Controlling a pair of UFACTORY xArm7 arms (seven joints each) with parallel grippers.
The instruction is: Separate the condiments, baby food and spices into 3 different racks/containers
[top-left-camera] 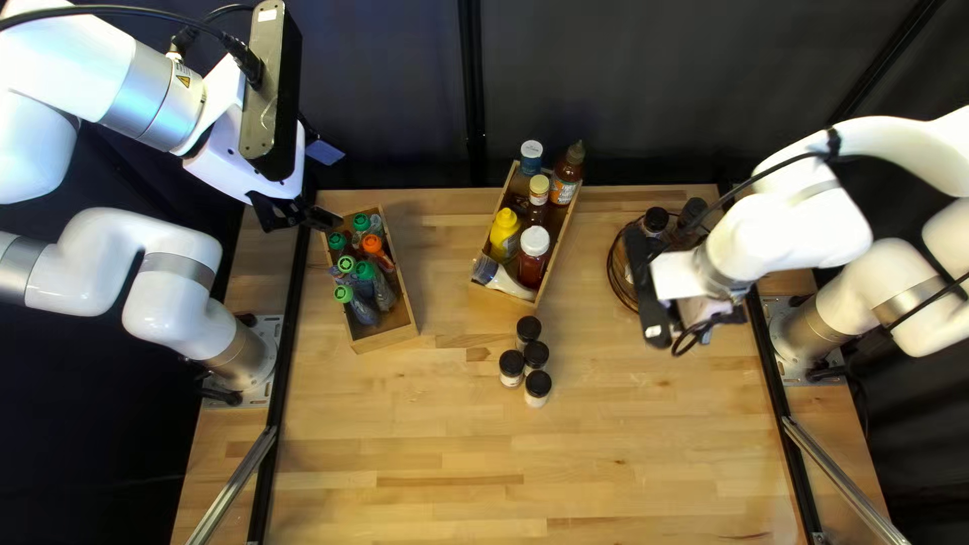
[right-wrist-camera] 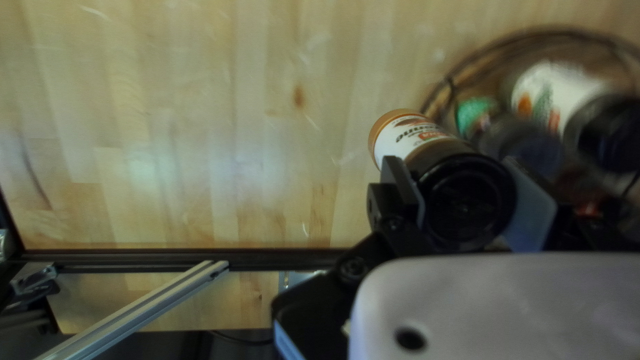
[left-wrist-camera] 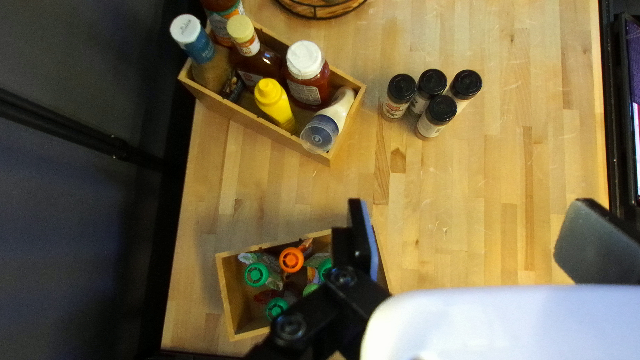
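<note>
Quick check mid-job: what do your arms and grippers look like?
My left arm and right arm are glossy white and rounded, with silver-grey bands and black cables. A yellow warning sticker marks the left one, whose wrist carries a long metallic bar with black sides. My left gripper and right gripper have black links and pale blue-grey inner pads.

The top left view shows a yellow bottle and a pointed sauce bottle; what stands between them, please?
A brown bottle, yellow-capped, in the top left view.
</note>
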